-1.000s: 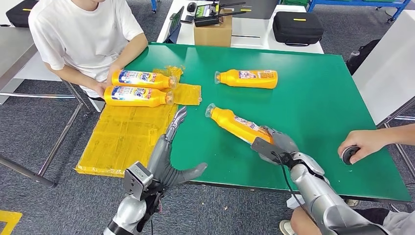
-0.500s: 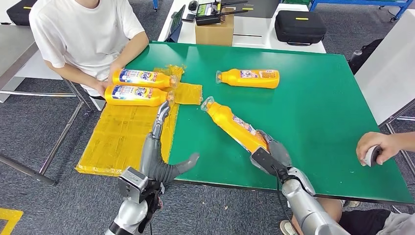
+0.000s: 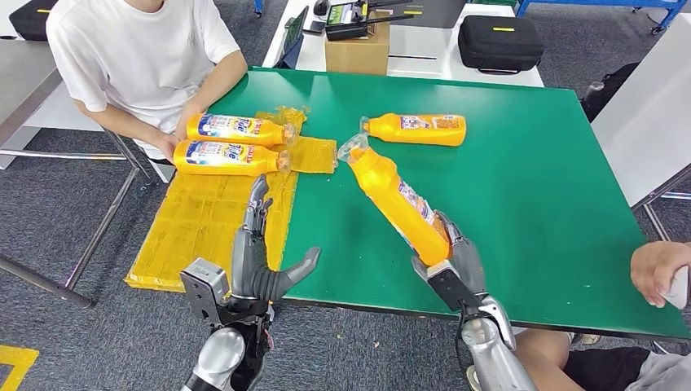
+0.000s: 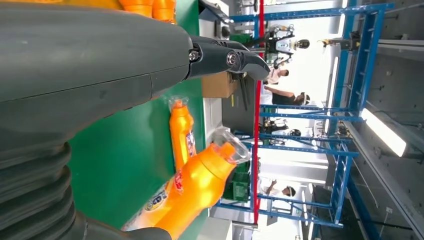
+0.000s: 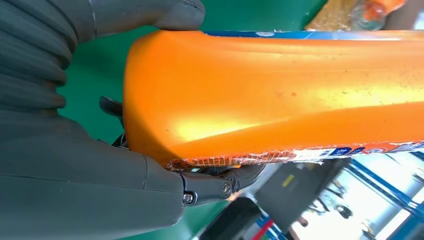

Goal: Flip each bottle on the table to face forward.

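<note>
My right hand (image 3: 455, 262) grips the base of an orange bottle (image 3: 398, 203) and holds it lifted and tilted over the green table (image 3: 530, 179), cap end away from me; its orange body (image 5: 280, 95) is close in the right wrist view. A second orange bottle (image 3: 415, 129) lies on its side at the table's far middle, also seen as a lying bottle (image 4: 182, 132) in the left wrist view. Two more bottles (image 3: 232, 130) (image 3: 228, 158) lie label-up on the yellow plastic sheet (image 3: 212, 220) at the left. My left hand (image 3: 254, 259) hovers open, fingers spread, over that sheet's near edge.
A person in a white shirt (image 3: 143, 57) sits at the left corner, hands by the two bottles. Another person's hand (image 3: 662, 273) rests at the right edge. Behind the table stand a cardboard box (image 3: 357, 50) and a black case (image 3: 499, 42).
My right hand has raised the gripped bottle from the table and swung its cap end up and away. My left hand moved left. The person's hand at the right slid further right.
</note>
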`<state>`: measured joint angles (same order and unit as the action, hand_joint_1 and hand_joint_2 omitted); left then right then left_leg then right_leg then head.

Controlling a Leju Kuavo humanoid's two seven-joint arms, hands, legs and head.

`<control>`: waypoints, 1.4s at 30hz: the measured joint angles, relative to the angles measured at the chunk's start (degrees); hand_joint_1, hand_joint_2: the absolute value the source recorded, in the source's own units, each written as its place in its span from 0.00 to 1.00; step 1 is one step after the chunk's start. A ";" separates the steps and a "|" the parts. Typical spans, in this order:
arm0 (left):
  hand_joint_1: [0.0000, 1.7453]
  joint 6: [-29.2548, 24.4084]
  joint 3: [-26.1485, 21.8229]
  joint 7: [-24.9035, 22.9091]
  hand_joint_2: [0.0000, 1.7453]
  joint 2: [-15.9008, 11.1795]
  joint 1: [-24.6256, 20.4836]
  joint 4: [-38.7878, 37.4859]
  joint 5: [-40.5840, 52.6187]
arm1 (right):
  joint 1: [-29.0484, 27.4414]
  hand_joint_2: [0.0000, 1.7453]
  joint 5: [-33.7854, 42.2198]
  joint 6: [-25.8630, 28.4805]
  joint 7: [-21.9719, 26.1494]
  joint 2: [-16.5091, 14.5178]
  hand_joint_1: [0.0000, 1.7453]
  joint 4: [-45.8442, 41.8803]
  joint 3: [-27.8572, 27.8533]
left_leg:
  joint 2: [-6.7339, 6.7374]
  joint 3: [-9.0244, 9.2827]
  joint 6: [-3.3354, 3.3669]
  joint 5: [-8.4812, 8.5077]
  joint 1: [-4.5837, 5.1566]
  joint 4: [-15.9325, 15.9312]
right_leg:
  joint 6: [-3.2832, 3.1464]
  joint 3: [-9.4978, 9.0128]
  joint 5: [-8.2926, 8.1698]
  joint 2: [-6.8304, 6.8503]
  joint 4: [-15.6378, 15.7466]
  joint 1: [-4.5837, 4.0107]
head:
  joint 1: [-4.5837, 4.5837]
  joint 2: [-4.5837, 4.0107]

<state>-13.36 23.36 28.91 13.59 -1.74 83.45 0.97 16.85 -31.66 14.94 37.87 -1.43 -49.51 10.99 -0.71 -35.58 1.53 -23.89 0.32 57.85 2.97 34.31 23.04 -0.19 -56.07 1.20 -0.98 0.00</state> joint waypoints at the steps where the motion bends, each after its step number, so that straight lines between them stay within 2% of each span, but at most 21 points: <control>1: 0.00 0.82 -0.03 -0.63 1.00 0.06 -0.05 -0.24 -0.92 | -0.26 1.00 0.32 0.15 0.62 -0.07 1.00 -0.57 -0.02 | -0.01 0.00 0.00 0.00 0.00 0.00 | 0.00 0.00 0.00 0.00 0.00 0.00 | 0.00 0.00; 7: 0.00 6.88 -0.04 -5.15 1.00 0.20 -0.53 -3.10 -8.25 | -3.20 1.00 4.29 1.75 2.10 -1.49 1.00 -7.74 0.96 | 0.06 -0.01 -0.01 0.00 -0.01 0.00 | 0.00 0.03 0.00 -0.01 -0.01 -0.01 | -0.01 -0.01; 11: 0.00 9.54 0.19 -3.49 1.00 0.12 -0.87 -4.14 -8.05 | -4.87 1.00 5.32 1.76 2.24 -2.23 1.00 -12.97 3.61 | 0.06 -0.03 -0.01 -0.01 -0.01 0.00 | -0.01 0.06 0.01 -0.01 -0.02 -0.01 | 0.00 0.00; 14: 0.00 13.56 0.74 -1.59 1.00 -0.27 -0.99 -3.67 -6.33 | -5.79 1.00 6.04 1.27 2.24 -2.29 1.00 -16.51 6.86 | 0.07 -0.04 -0.01 -0.01 -0.01 -0.01 | -0.01 0.07 0.01 -0.01 -0.02 -0.01 | 0.00 0.00; 18: 0.00 18.99 1.90 -2.86 1.00 -0.79 -1.09 -2.30 -6.80 | -6.69 1.00 7.71 1.73 2.24 -2.15 1.00 -20.78 12.11 | 0.07 -0.05 -0.01 0.00 -0.01 -0.01 | -0.01 0.08 0.01 -0.01 -0.02 0.00 | 0.01 0.00; 24: 0.00 19.72 2.45 -3.17 1.00 -0.83 -1.35 -2.14 -7.11 | -6.89 1.00 8.61 1.80 2.24 -2.08 1.00 -23.07 15.35 | 0.10 -0.05 -0.01 0.00 -0.01 -0.01 | -0.01 0.09 0.01 -0.02 -0.02 0.00 | 0.01 0.00; 28: 0.00 20.18 3.22 -2.90 1.00 -0.83 -1.73 -0.69 -8.61 | -7.21 1.00 7.98 2.66 2.26 -1.94 1.00 -25.94 23.29 | 0.09 -0.05 -0.01 0.00 -0.01 -0.01 | -0.01 0.10 0.01 -0.01 -0.02 -0.01 | 0.00 0.00; 30: 0.00 21.30 3.41 -3.37 1.00 -0.85 -1.79 -0.04 -10.02 | -7.25 1.00 8.10 3.33 2.26 -1.70 1.00 -26.18 25.45 | 0.09 -0.05 -0.01 0.00 -0.01 -0.01 | -0.02 0.10 0.01 -0.01 -0.02 -0.01 | 0.00 0.00; 34: 0.00 23.54 3.83 -4.67 1.00 -1.10 -2.15 0.48 -12.47 | -7.09 1.00 8.26 4.54 2.26 -0.92 1.00 -26.18 28.22 | 0.09 -0.06 -0.01 0.00 -0.01 -0.01 | -0.01 0.09 0.01 -0.01 -0.01 0.00 | 0.01 0.00; 40: 0.00 23.64 4.32 -4.62 1.00 -1.18 -2.65 0.81 -13.89 | -6.68 1.00 8.36 4.66 2.25 -0.17 1.00 -26.18 30.69 | 0.09 -0.06 -0.01 0.00 -0.01 -0.01 | -0.01 0.10 0.00 -0.01 -0.01 0.00 | 0.00 0.00; 42: 0.06 24.01 4.28 -4.60 1.00 -1.18 -2.74 1.12 -15.74 | -6.48 1.00 8.45 4.43 2.24 -0.01 1.00 -26.17 31.39 | 0.09 -0.06 -0.01 0.00 -0.01 -0.01 | -0.01 0.10 0.01 -0.01 -0.02 -0.01 | 0.00 0.00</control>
<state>10.65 27.64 24.32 12.41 -4.48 84.57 -14.77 10.37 -23.21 19.37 40.11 -1.44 -75.68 42.38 -0.63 -35.64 1.52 -23.89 0.31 57.85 2.96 34.41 23.04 -0.20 -56.08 1.20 -0.98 0.00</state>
